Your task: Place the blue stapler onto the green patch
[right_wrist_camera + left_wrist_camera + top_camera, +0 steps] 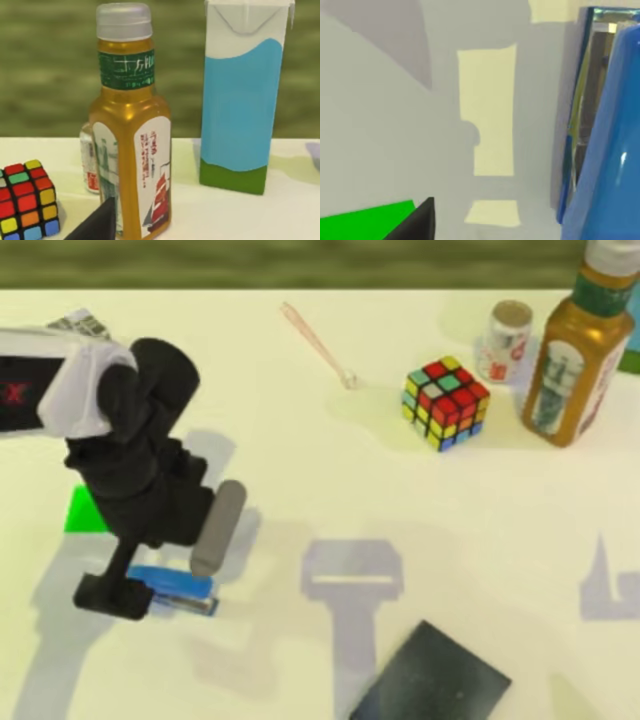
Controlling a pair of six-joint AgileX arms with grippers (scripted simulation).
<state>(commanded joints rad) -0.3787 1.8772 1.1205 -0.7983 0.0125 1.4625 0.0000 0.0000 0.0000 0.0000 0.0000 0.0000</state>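
Left gripper (150, 592): low over the blue stapler (178, 592), one dark finger at the stapler's left end and a grey part at its upper side; cannot tell from these views whether closed on it or merely straddling it.

Blue stapler: flat on the table (300, 480), lying roughly left to right, near the table's left side and toward the front edge; fills the edge of the left wrist view (610, 150), very close to the camera.

Green patch (84, 512): just above and to the left of the stapler, near but apart; mostly hidden under the arm from above, one corner showing in the left wrist view (365, 220).

Step in hand: judged as securing the stapler before carrying it; nothing placed yet.

How to do it well: grip across the narrow body near the middle, confirm a firm hold, lift only clear of the table, travel the short way to the patch, turn to match the patch's slant, set down flat and wholly inside the green.

Risk: a hold near the end likely to let the stapler swing or slip.

Farther from the stapler: dark slab (430, 675) to the right along the front edge; Rubik's cube (445, 402) and amber bottle (572, 360) well apart, up and right.

Right gripper: not seen from above; parked, its camera facing the bottle and a carton (242, 95).
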